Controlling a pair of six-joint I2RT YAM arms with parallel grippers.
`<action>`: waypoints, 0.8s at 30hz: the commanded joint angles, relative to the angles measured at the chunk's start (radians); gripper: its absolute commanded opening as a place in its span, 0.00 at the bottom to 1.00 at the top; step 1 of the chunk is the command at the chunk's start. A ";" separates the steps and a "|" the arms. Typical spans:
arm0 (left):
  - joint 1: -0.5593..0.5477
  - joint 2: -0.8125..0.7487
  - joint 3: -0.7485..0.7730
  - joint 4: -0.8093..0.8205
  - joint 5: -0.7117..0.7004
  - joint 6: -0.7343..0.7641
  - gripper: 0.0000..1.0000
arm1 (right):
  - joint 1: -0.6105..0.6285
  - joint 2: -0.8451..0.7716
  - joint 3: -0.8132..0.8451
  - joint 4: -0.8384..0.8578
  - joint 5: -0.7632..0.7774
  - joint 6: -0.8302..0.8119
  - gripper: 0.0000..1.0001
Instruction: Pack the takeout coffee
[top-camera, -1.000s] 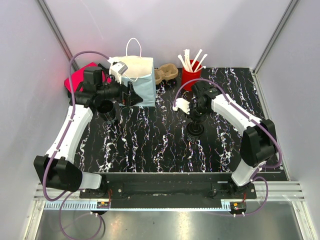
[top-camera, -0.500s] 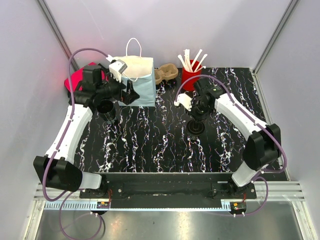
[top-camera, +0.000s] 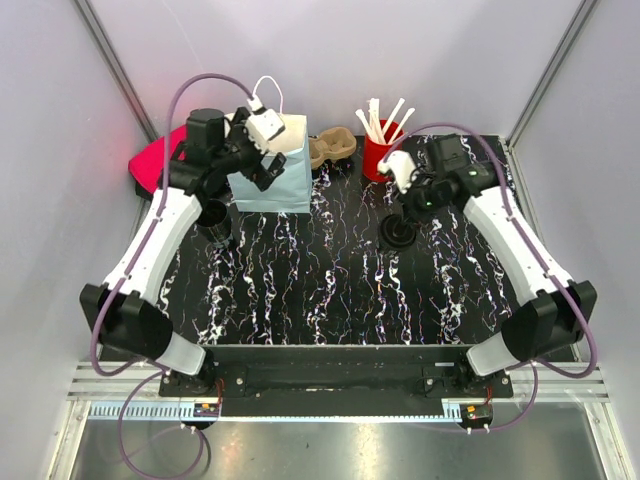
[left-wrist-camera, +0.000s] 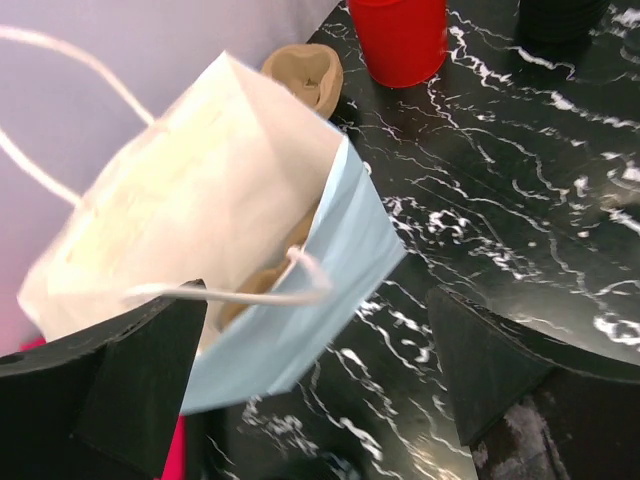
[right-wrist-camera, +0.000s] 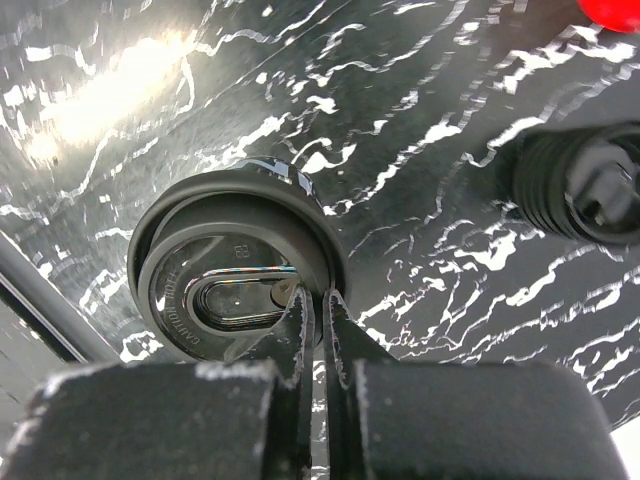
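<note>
Pinching the takeout coffee (right-wrist-camera: 232, 268) rim, right hand (right-wrist-camera: 312, 298) clamped, clear only wrist-side; left hand (left-wrist-camera: 315, 335) wide open.

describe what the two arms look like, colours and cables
Both the left arm and right arm have white link shells with black joints. A purple cable loops along each. A white camera block sits at each wrist; the end effector fingers are black and angular.
</note>
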 joint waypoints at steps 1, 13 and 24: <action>-0.012 0.039 0.043 0.101 0.036 0.200 0.99 | -0.065 -0.099 0.059 -0.001 -0.102 0.077 0.00; -0.104 0.065 0.058 0.032 0.069 0.370 0.99 | -0.116 -0.219 0.043 0.005 -0.144 0.098 0.00; -0.138 0.002 0.025 0.076 0.059 0.285 0.99 | -0.118 -0.223 0.040 0.022 -0.154 0.124 0.00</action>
